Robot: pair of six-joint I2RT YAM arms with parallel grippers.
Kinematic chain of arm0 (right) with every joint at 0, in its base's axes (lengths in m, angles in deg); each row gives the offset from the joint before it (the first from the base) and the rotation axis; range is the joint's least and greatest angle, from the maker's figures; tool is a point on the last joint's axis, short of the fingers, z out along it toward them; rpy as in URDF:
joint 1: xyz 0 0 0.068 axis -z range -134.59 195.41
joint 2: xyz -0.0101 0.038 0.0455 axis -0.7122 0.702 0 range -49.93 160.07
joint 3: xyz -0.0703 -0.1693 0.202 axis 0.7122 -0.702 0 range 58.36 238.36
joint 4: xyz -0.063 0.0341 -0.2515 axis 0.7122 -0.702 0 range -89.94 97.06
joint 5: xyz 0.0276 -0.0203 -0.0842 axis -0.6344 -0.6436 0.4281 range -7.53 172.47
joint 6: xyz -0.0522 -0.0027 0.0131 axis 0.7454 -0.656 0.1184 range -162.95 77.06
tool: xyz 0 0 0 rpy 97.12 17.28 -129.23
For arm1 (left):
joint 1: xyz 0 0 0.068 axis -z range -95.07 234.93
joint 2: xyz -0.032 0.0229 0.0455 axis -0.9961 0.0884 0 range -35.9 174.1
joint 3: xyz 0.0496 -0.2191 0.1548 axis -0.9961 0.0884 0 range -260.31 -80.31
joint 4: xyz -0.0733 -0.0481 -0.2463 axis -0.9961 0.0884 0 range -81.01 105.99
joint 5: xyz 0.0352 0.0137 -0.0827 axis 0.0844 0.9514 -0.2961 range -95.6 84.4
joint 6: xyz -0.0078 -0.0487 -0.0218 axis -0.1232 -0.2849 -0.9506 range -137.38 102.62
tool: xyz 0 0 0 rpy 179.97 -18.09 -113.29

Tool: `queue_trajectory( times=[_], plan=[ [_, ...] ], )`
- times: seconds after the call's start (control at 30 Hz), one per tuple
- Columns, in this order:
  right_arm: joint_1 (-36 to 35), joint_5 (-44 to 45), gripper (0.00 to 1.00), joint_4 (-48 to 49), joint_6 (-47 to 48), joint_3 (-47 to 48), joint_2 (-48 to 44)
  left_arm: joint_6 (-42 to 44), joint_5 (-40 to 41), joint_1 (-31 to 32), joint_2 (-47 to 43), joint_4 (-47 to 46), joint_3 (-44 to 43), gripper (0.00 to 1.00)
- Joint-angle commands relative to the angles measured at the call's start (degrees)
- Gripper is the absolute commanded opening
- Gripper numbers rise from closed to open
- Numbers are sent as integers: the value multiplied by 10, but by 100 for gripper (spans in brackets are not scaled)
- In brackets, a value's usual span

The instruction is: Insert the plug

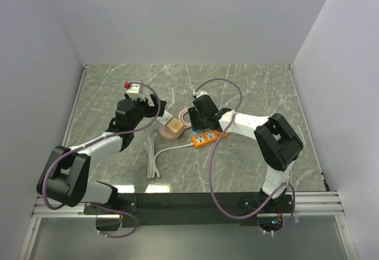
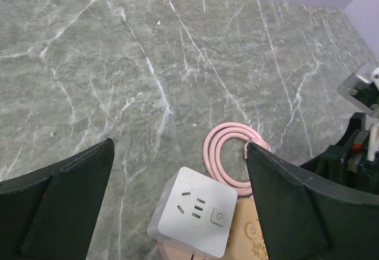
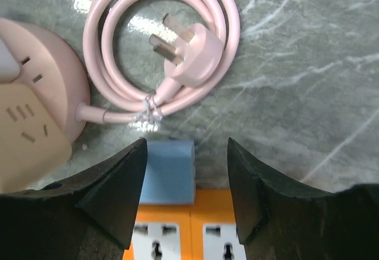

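Both YAMs same build: left arm (image 1: 99, 145) and right arm (image 1: 250, 121) have white link tubes and chunky black joint housings. A mauve-grey cable (image 1: 225, 80) loops loose along each arm down to its base. Bases sit on a black plate (image 1: 177, 202) over an aluminium rail (image 1: 320, 199). On left gripper (image 2: 179, 147) and right gripper (image 3: 186, 144): matte black wedge-shaped fingers (image 3: 106, 195), flat inner faces. Small white-and-red part (image 1: 131, 86) tops the left wrist.

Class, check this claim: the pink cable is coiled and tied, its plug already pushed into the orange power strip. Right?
No. The pink cable is coiled and tied, but its plug lies loose on the table, prongs bare, outside the orange power strip. The right wrist view shows it.
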Motion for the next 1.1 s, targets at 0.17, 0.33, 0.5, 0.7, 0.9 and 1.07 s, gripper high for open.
queue_trajectory(
  times=[0.17, 0.33, 0.5, 0.7, 0.9, 1.07],
  plan=[
    [-41, 39, 66, -14, -1, -17, -79, 5, 5, 3, -21, -18, -3, 99],
    [-46, 19, 66, -24, 0, -8, -48, 8, 6, 3, -32, -12, 3, 100],
    [-51, 42, 67, -37, -4, -1, -28, 11, 9, 3, -41, -5, 4, 99],
    [-52, 48, 68, -37, -2, 4, -15, 12, 9, 3, -50, -4, 8, 99],
    [-52, 32, 59, -26, 9, 8, 1, 13, 14, 3, -57, -3, 12, 99],
    [-52, 19, 47, -30, 17, 21, 8, 17, 10, 3, -60, -8, 12, 100]
  ],
)
